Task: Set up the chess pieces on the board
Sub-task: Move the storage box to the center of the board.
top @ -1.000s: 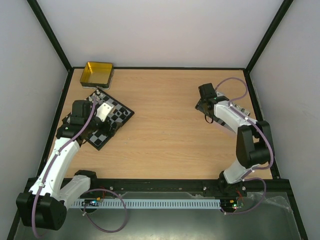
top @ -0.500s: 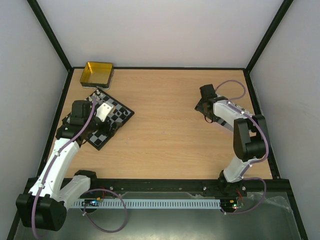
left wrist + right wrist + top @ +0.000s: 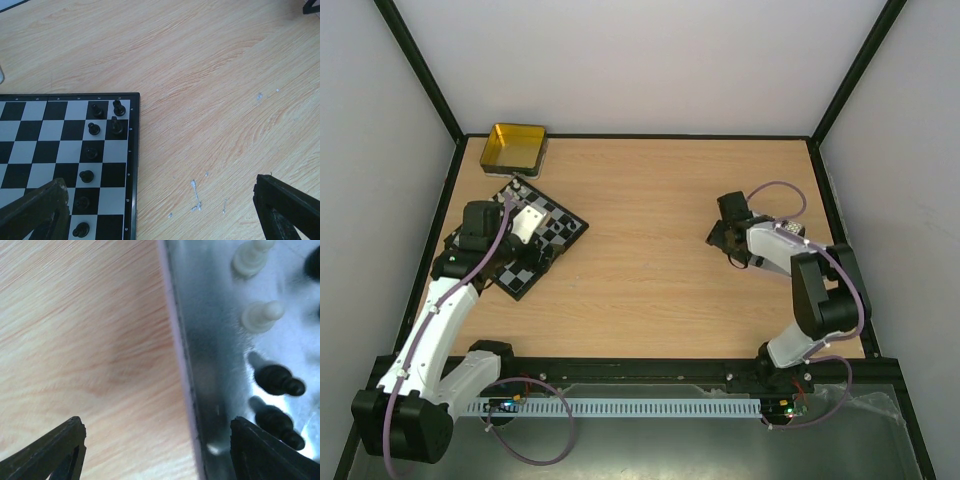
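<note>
right gripper [image 3: 157,440], jaws wide and empty astride the rim of the grey metal tray [image 3: 187,365], should shift to 3 o'clock, centring one black peg-like chess piece [image 3: 277,380] before closing.

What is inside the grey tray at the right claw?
Two white chess pieces and two black ones lie in the tray, plus a dark shape at the picture's edge. A finger of the right claw covers one corner; the rest is out of frame.
</note>
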`<state>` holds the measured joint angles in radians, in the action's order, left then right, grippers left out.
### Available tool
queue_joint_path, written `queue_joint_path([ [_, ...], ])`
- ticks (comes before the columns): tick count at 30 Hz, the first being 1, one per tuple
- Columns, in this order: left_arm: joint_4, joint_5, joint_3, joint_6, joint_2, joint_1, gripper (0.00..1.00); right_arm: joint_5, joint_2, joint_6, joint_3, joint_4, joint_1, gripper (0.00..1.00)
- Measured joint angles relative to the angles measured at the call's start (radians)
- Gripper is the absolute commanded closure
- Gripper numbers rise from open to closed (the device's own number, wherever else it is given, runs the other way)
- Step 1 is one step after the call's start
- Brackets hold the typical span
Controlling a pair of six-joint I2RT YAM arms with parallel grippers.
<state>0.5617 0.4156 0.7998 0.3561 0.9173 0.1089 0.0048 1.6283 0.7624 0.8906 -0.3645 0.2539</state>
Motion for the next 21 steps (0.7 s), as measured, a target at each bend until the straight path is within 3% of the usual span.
queue_joint_path([
  [13, 0.0, 0.0, 0.0, 0.0, 0.005, 0.0, 0.0, -0.025, -0.194, 0.05, -0.14, -0.002, 0.202, 0.27],
  [21, -0.001, -0.003, 0.0, -0.002, 0.006, 0.0, 0.01, -0.043, -0.275, 0.116, -0.241, 0.011, 0.266, 0.31],
])
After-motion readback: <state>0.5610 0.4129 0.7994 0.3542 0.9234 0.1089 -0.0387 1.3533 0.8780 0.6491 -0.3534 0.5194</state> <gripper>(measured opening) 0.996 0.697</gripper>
